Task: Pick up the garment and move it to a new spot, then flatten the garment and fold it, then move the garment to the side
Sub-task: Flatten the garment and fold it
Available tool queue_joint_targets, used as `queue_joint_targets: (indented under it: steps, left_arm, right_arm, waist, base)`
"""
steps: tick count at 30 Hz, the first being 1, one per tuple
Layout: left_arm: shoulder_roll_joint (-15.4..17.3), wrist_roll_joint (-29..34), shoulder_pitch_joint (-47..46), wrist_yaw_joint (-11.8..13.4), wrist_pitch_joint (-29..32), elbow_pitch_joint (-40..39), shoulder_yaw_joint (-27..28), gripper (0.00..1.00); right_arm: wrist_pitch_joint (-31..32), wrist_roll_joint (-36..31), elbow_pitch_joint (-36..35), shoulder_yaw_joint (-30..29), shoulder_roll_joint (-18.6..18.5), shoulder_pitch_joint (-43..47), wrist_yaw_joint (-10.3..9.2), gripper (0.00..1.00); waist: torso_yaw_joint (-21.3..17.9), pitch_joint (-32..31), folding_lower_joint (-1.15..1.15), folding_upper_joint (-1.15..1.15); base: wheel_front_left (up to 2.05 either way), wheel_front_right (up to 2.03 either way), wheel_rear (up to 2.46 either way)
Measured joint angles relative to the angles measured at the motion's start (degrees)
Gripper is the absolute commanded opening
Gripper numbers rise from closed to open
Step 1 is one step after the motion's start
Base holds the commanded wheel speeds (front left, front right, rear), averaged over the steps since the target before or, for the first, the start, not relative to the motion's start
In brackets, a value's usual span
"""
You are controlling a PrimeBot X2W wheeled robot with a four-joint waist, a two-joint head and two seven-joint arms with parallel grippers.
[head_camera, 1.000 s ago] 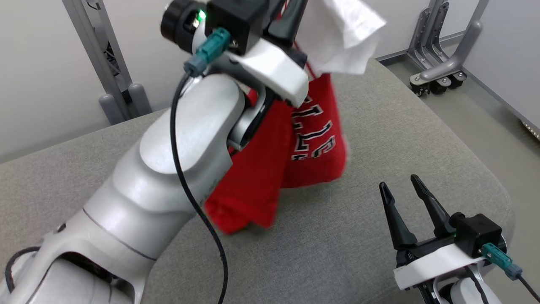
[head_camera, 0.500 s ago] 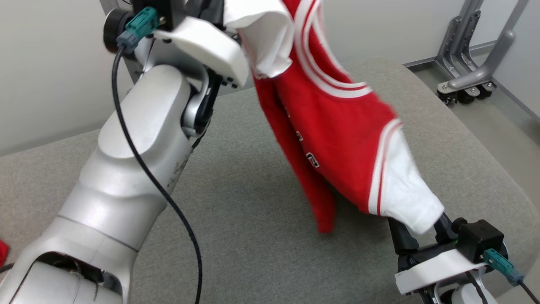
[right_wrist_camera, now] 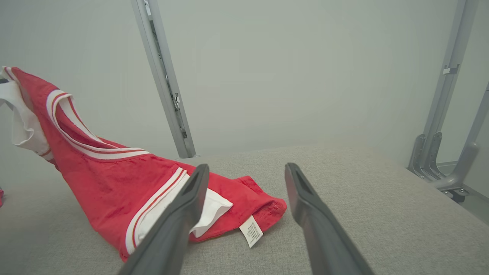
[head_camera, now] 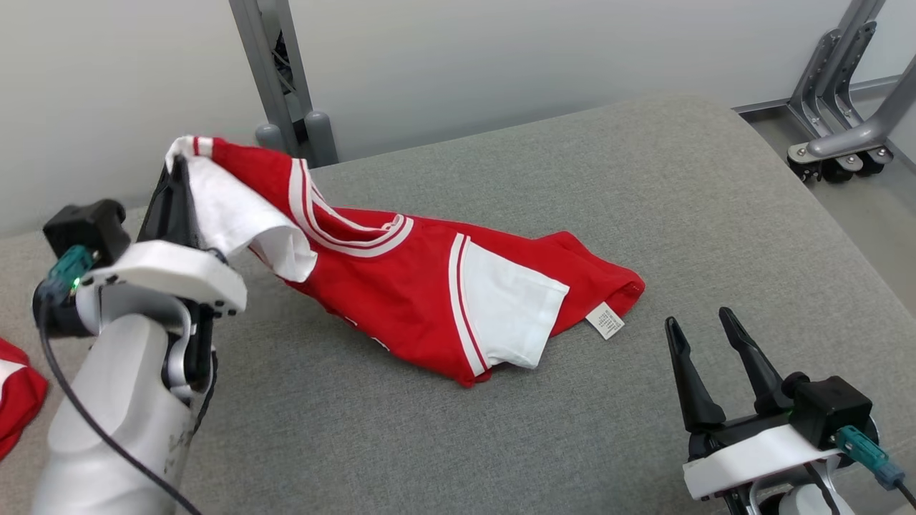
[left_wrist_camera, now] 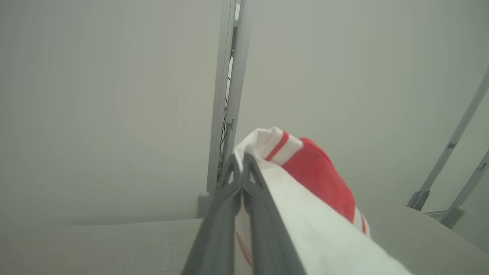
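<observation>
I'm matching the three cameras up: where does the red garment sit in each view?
Head view: red garment across the centre, left end held up.
Left wrist view: red garment right of middle, pinched in the left gripper.
Right wrist view: red garment in the left half.
Shared landmark: the grey upright post behind it.

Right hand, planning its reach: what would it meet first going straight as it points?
Probably nothing near: the right hand aims past the red-and-white jersey, over the grey cushion, toward the pale wall.
</observation>
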Motion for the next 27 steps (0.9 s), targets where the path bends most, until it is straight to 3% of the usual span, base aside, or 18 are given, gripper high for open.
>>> queue_joint_targets:
  steps: [4,5,7,10,12,13,14,15,16,22,27]
  left_arm:
    - [0.2,2.5,8.6,1.0,0.0,-6.1,5.6,0.00]
    - [0.2,3.3,10.7,1.2,0.0,-7.5,6.9,0.04]
    - [0.2,5.6,14.7,2.3,0.0,-10.5,9.2,0.22]
    - [-0.4,7.2,18.4,3.1,0.0,-13.4,11.6,0.15]
    - [-1.1,9.1,21.9,3.5,0.0,-15.8,13.3,0.19]
    - [-1.5,10.0,23.4,3.6,0.0,-16.8,13.8,0.27]
    - [-2.0,10.8,24.7,4.0,0.0,-17.7,14.2,0.47]
    - [-2.6,11.6,26.0,4.1,0.0,-18.5,14.6,0.93]
    - [-3.3,12.2,27.2,4.3,0.0,-19.3,15.1,1.00]
    - [-5.2,17.6,32.3,5.5,0.0,-26.0,17.3,1.00]
    - [-6.4,22.0,34.2,2.8,0.0,-30.4,15.0,1.00]
  right_arm:
    - [0.0,-0.1,-0.3,-0.7,0.0,0.1,0.00,1.00]
    - [0.0,-0.1,-0.4,-0.8,0.0,0.1,0.00,1.00]
    - [0.0,-0.3,-0.3,-0.9,0.1,0.3,0.00,1.00]
    - [0.0,-0.3,-0.3,-0.9,0.2,0.3,-0.01,1.00]
    - [0.0,-0.4,-0.2,-0.9,0.2,0.3,0.00,1.00]
    - [0.0,-0.4,-0.2,-1.0,0.3,0.3,0.00,1.00]
    - [0.0,-0.4,-0.1,-1.0,0.3,0.3,0.00,1.00]
    - [0.0,-0.4,-0.1,-1.1,0.4,0.3,0.00,1.00]
    - [0.0,-0.4,-0.1,-1.1,0.4,0.3,-0.01,1.00]
    - [0.0,-0.4,-0.1,-1.1,0.5,0.7,0.00,1.00]
    - [0.0,-0.4,0.2,-1.0,0.6,1.1,-0.01,1.00]
  waist:
    - [0.4,0.6,0.00,0.00]
    - [0.5,0.8,0.00,0.00]
    - [0.8,0.9,0.00,0.00]
    - [1.1,1.0,0.00,0.00]
    - [1.3,0.9,0.00,0.00]
    - [1.5,0.8,0.00,0.00]
    - [1.7,0.8,0.00,0.00]
    - [1.9,0.6,0.00,0.00]
    - [2.1,0.5,0.00,0.00]
    - [3.4,-0.3,0.00,0.00]
    - [4.1,-1.2,0.00,0.00]
  base:
    - [0.00,0.00,0.00]
    - [0.00,0.00,0.00]
    - [0.00,0.00,0.00]
    - [0.00,0.00,0.00]
    - [0.00,0.00,0.00]
    - [0.00,0.00,0.00]
    - [0.00,0.00,0.00]
    - [0.00,0.00,0.00]
    - [0.00,0.00,0.00]
    - [0.00,0.00,0.00]
    - [0.00,0.00,0.00]
